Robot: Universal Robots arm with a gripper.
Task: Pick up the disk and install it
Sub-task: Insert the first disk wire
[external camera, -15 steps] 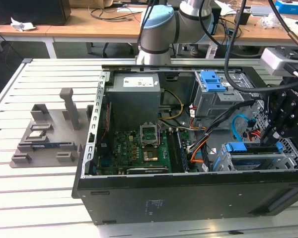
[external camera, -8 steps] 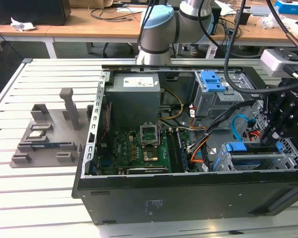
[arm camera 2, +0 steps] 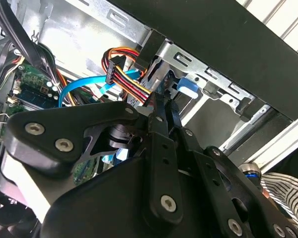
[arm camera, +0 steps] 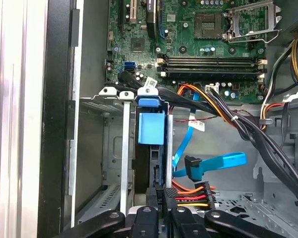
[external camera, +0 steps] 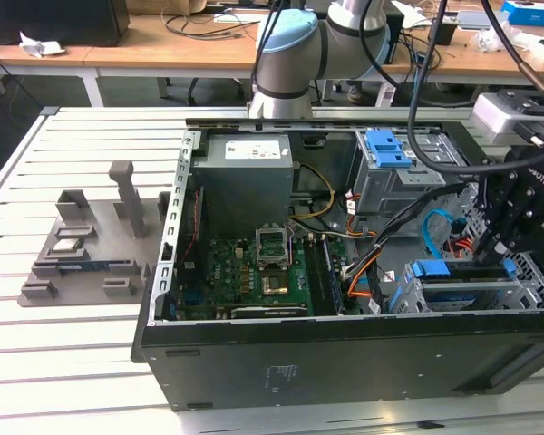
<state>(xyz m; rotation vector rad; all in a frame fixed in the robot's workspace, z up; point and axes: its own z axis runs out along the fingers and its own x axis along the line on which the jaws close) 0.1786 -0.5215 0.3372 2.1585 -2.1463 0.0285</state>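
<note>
Your hand [arm camera: 161, 206] pinches the disk [arm camera: 151, 131] narrowly, edge-on in the drive cage [arm camera: 102, 148] — keep it square to the slot, clear of the cables [arm camera: 198, 191].

An open computer case [external camera: 281, 362] lies on a slatted white surface [external camera: 63, 362], its green motherboard [external camera: 254, 272] exposed. A grey fixture [external camera: 82, 245] sits beside it.

Matt black metal is seen on the case [external camera: 344, 362]; the drive cage [arm camera: 114, 148] is bare grey metal (blue plastic handle [arm camera: 151, 128] glossy).
</note>
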